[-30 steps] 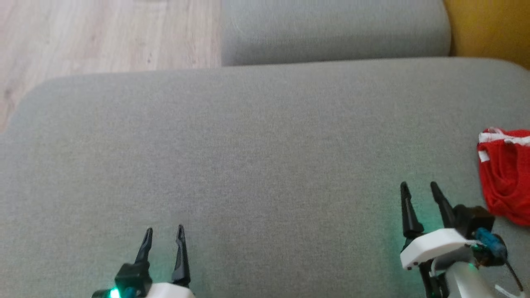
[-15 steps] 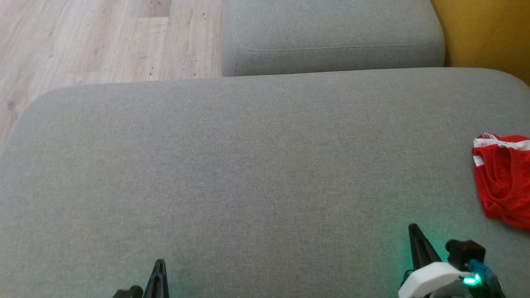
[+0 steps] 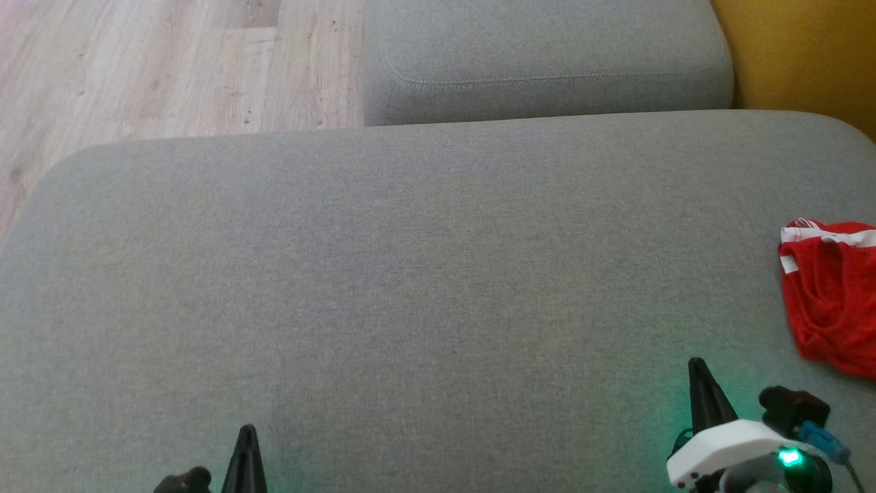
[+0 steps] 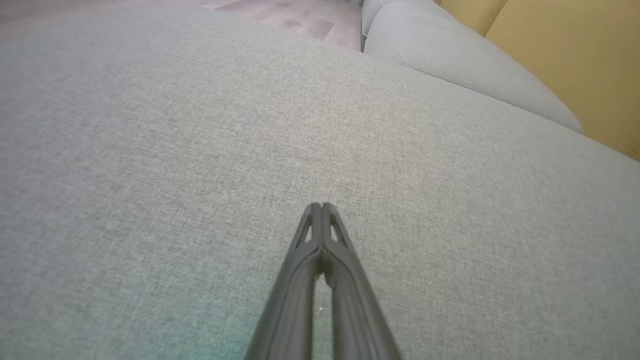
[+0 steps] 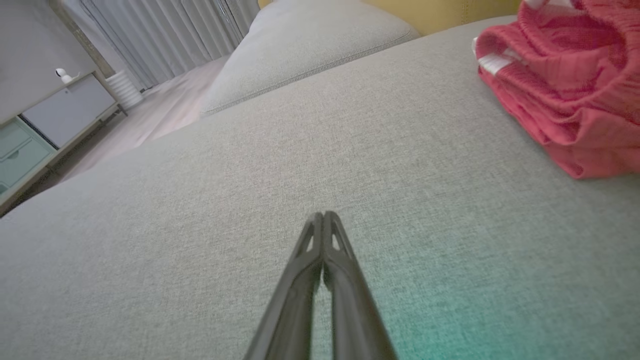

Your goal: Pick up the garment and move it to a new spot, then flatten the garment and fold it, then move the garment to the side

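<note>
The left pincer (image 4: 321, 207) is squeezed shut. Its two dark fingers (image 4: 295, 295) press together at the tips, and there is nothing between them. The right pincer (image 5: 324, 216) is squeezed shut too, and it also holds nothing. Both pincers are low over a big grey cushion (image 3: 438, 274), and both point forward. I cannot tell if the tips touch the cloth of the cushion. The red garment (image 5: 565, 85) lies folded in a compact stack on this cushion. It is in front of the right pincer and off to that pincer's right side. It is near the pincer but does not touch it. A white stripe (image 3: 828, 236) runs along the edge of the garment that is farthest from the pincer. In the head view, part of the garment goes off the side of the picture. The garment is well apart from the left pincer, far off to its right, past the right pincer. A little green light (image 3: 789, 457) shines on the white wrist just behind the right pincer, and a soft green glow falls on the cushion beside it. Far in front of both pincers sits a second grey cushion (image 3: 547, 61). A pale wooden floor (image 3: 171, 61) lies ahead of the left pincer and to its left. A yellow sofa backrest stands ahead of the right pincer and to its right.
</note>
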Motion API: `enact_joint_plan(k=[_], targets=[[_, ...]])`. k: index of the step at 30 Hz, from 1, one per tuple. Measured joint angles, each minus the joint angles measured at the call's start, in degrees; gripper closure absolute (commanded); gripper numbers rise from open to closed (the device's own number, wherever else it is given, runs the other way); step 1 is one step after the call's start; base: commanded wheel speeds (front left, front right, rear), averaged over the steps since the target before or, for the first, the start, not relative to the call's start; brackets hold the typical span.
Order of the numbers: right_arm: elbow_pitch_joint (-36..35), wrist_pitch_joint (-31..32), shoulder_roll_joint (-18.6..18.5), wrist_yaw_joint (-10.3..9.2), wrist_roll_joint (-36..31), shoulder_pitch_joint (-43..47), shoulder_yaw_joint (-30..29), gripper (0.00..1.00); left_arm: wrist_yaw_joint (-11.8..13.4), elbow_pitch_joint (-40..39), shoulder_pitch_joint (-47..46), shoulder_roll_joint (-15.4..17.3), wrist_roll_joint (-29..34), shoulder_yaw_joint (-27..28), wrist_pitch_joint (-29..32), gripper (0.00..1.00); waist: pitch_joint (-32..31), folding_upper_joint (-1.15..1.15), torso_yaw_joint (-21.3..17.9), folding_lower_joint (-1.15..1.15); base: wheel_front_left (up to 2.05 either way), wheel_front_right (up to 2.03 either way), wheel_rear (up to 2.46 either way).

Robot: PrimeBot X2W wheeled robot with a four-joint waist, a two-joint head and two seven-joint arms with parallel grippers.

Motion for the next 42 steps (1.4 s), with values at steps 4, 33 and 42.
enact_joint_plan(k=[4, 33, 42], targets=[[-0.7, 0.4, 0.0, 0.0, 2.7, 0.0, -0.2, 1.0, -0.3, -0.5, -0.1, 0.0, -2.4, 0.3, 0.8, 1.0, 0.1, 0.0, 0.0, 0.0, 0.0, 0.0, 0.0], [-5.5, 5.1, 0.0, 0.0, 21.4, 0.0, -2.0, 1.0, -2.8, -3.5, -1.6, 0.0, -19.4, 3.9, 5.4, 1.0, 0.4, 0.0, -0.4, 0.0, 0.0, 0.0, 0.0], [-7.1, 6.7, 0.0, 0.0, 27.4, 0.0, -2.6, 1.0, -3.5, -4.7, -2.5, 0.0, -24.8, 5.0, 6.9, 1.0, 0.5, 0.0, -0.5, 0.0, 0.0, 0.0, 0.0]])
